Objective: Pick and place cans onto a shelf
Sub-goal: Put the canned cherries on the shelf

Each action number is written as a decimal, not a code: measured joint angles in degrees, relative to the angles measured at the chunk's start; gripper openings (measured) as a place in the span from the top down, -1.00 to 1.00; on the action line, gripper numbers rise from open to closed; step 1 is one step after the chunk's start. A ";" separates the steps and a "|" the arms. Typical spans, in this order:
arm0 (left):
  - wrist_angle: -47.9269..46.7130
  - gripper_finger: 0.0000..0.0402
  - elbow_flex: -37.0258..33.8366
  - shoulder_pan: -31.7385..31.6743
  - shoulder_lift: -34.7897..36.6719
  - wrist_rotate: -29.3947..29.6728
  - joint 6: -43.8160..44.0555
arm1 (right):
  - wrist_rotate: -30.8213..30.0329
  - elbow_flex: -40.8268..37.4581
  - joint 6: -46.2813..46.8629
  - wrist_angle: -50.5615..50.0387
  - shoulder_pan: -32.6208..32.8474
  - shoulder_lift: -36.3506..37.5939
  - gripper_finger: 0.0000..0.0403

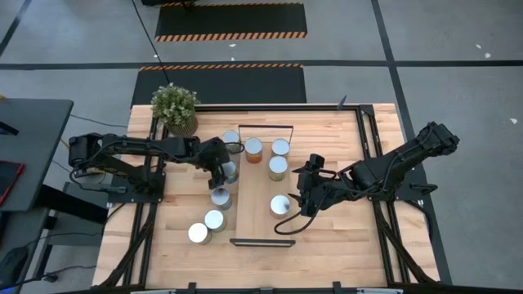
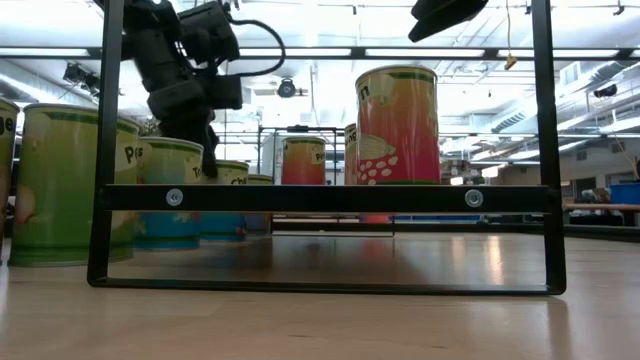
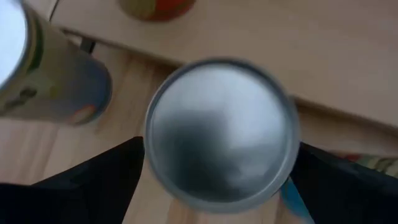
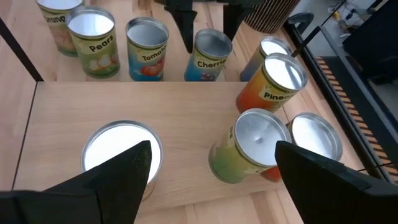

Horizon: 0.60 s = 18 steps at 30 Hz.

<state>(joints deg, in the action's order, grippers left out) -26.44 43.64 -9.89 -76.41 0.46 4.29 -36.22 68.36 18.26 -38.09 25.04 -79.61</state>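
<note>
The shelf (image 1: 260, 189) is a light-wood board with black bars at its ends, lying flat on the table. Several cans stand on it, among them one with a white top (image 4: 118, 146) and two more (image 4: 258, 146). More cans stand upright on the table along the shelf's left side. My left gripper (image 1: 224, 170) is open and slants down over one of these, a blue-sided can (image 3: 221, 127), with one finger on either side of its silver top. My right gripper (image 4: 212, 152) hangs open above the shelf beside the white-topped can, with nothing between its fingers.
A potted plant (image 1: 174, 109) stands at the table's far left corner. Three loose cans (image 1: 214, 219) stand in a row toward the near edge, left of the shelf. The shelf's near black bar (image 2: 320, 197) crosses the low view. Bare board lies at the shelf's near end.
</note>
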 joint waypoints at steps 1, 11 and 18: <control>0.83 -0.94 0.00 0.33 -0.08 0.37 0.00 | -0.41 0.00 0.02 0.03 0.24 0.00 -0.74; 1.69 -0.94 0.00 2.82 -0.12 2.58 -0.70 | -1.45 0.00 1.09 0.14 1.09 0.00 -0.74; 1.77 -0.89 0.00 3.45 -0.12 5.05 -2.00 | -1.74 0.00 0.96 0.13 1.09 0.00 -0.74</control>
<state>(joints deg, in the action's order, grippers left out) -24.67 43.64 -6.44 -76.53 5.52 2.29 -37.95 68.36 19.22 -37.95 26.13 -79.61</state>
